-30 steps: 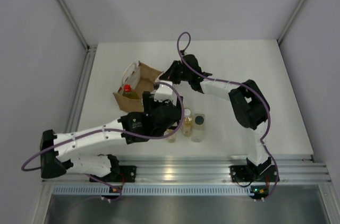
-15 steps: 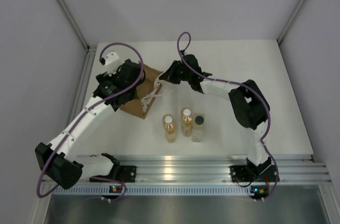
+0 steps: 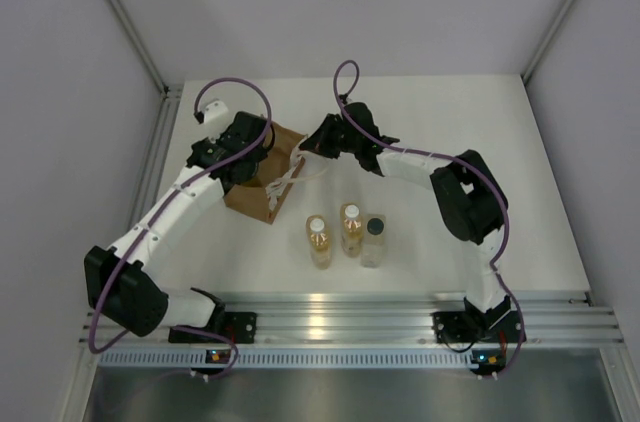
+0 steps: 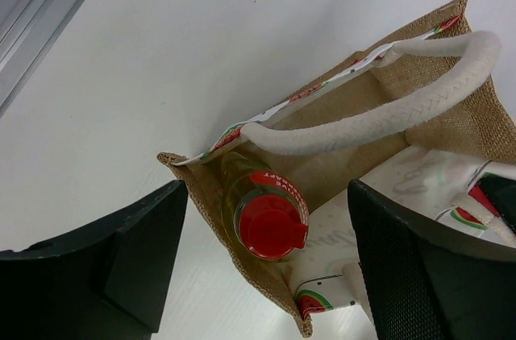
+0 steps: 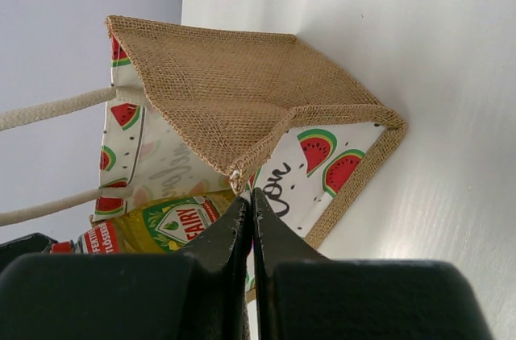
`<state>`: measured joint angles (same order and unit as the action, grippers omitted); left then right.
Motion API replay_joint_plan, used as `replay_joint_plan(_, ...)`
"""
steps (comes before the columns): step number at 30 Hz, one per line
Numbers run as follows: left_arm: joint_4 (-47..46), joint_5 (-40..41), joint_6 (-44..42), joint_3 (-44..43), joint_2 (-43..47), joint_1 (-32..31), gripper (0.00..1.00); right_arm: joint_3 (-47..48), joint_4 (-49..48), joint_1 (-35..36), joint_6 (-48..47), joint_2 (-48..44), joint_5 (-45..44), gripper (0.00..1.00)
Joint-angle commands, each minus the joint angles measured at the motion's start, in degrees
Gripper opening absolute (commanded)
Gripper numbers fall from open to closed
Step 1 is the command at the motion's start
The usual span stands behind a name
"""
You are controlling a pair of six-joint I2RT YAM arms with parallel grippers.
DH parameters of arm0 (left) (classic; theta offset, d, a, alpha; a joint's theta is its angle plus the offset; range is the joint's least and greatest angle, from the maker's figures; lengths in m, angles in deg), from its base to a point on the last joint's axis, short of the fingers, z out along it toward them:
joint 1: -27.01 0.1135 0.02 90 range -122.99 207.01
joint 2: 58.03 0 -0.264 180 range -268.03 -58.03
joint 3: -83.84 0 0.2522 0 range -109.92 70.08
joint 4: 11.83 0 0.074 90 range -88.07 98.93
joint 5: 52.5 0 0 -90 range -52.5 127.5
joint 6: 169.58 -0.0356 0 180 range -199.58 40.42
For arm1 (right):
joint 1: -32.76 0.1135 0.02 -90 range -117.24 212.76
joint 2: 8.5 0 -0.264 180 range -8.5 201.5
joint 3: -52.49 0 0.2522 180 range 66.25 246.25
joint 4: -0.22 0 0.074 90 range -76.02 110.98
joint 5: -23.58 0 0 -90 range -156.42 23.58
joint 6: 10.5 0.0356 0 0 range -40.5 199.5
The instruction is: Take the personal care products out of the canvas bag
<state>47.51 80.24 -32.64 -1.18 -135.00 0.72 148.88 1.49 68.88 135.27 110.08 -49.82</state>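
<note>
Left wrist view shows the left hand (image 4: pixel 268 188) spread wide above the open mouth of the bag (image 4: pixel 476 118). Between its two fingers we see the red-cap bottle (image 4: pixel 271 225), which stands inside the bag at one corner, under a white rope handle (image 4: pixel 379 118). From the right wrist we see the right hand (image 5: pixel 248 199) pressed together at the bag's rim; it seems to pinch the cloth there, though the contact is hard to see. In the top view the bag sits on the surface (image 3: pixel 450 112) between both hands. Near it, toward the arm bases, an amber bottle (image 3: pixel 320 244), another amber bottle (image 3: pixel 351 232) and a clear bottle (image 3: pixel 373 242) stand upright in a row, close together, outside the bag.
</note>
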Motion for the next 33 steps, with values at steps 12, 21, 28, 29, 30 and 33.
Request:
replay_joint_plan(12,0.47,-6.00,1.49,2.97,2.09,0.09,0.66,1.57,-0.08,1.23,0.13,1.65,-0.25,0.00)
replay_joint_plan(21,0.56,-5.04,-1.05,2.36,2.26,0.00,0.15,1.48,-0.17,1.32,0.04,1.65,-0.34,0.01)
replay_joint_plan(28,0.56,-7.23,-9.13,-2.91,1.74,0.09,0.00,1.39,-0.17,1.23,0.13,1.82,-0.43,0.01)
replay_joint_plan(29,0.73,-7.49,-11.32,-4.48,1.21,0.00,0.00,1.39,-0.25,1.23,0.22,1.74,-0.34,0.01)
replay_joint_plan(30,0.74,-7.58,-12.12,-5.19,1.29,0.00,0.00,1.39,-0.43,1.23,0.31,1.82,-0.25,0.02)
replay_joint_plan(33,0.74,-8.11,-13.89,-6.86,2.26,0.09,0.00,1.39,-0.87,1.23,0.66,1.83,0.01,0.11)
